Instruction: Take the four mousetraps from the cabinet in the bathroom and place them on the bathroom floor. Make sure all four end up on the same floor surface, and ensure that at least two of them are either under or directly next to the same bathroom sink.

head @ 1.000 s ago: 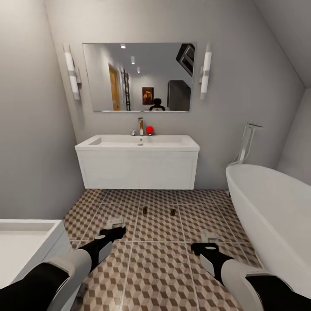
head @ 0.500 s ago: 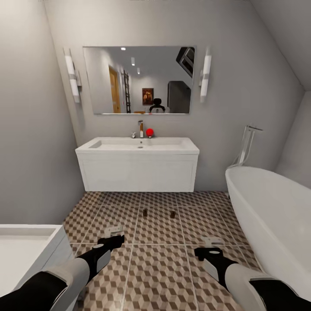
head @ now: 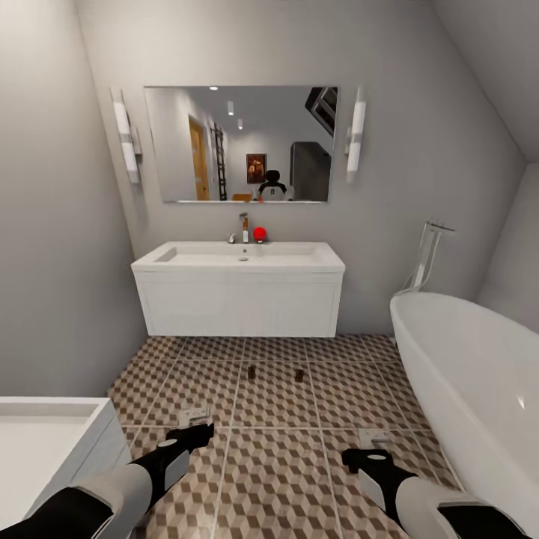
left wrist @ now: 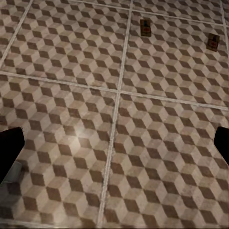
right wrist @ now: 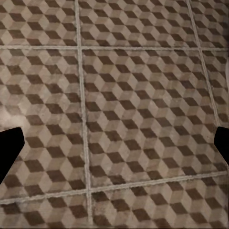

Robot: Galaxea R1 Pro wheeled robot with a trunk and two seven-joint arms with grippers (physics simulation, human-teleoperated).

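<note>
From my head camera, two tiny dark brown rectangular mousetraps (head: 251, 371) (head: 299, 375) lie side by side on the cube-patterned brown, beige and white tiled bathroom floor (head: 277, 479), in front of the white wall-hung sink vanity (head: 239, 296). My black left gripper (head: 196, 424) and black right gripper (head: 372, 446) hover well above the tiles, both with fingers spread wide and empty. A white bathtub (head: 479, 382) stands at right.

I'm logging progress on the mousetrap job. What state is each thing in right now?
left mousetrap: flat on the bathroom floor, before the sink
right mousetrap: flat on the floor, apart from it
left gripper: open, empty
right gripper: open, empty
bathtub: empty
</note>
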